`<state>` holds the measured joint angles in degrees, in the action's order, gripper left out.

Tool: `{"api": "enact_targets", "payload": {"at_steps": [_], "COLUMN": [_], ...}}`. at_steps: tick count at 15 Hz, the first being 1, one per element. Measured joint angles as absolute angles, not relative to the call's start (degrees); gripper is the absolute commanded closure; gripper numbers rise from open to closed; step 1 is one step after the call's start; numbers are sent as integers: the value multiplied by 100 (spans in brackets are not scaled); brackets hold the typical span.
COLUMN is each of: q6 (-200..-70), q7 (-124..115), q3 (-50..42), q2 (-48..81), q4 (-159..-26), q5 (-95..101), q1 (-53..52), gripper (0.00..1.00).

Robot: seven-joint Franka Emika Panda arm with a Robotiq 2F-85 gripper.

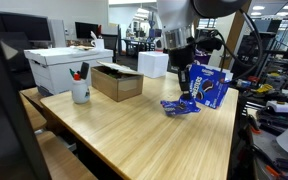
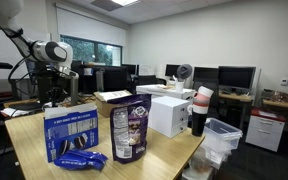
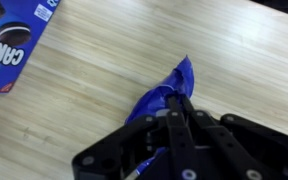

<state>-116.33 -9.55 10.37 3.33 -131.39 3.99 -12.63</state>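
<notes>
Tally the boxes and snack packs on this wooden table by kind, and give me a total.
Blue cookie box: 1
Blue wrapper, gripped in the hand: 1
Purple snack bag: 1
Open cardboard box: 1
White boxes: 2
Blue snack pack, by the cookie box: 1
Total: 7

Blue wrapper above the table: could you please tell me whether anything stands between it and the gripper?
Nothing visible does. In the wrist view the gripper is shut on the blue wrapper itself, which is held above the wooden table. The blue cookie box lies off to one side, apart from both.
</notes>
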Motion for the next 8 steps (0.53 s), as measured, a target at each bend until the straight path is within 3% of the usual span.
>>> {"api": "enact_targets", "payload": {"at_steps": [4, 5, 8], "q6": [-11552, -11545, -11577], "q7": [-958, -958, -958], "q3": [1011, 1007, 999], "q2": [-524, -705, -1035], "q4": [-13514, -13602, -13772], "q5": [426, 427, 432], "q1": [-1210, -1206, -1200], "gripper": [94, 69, 62]}}
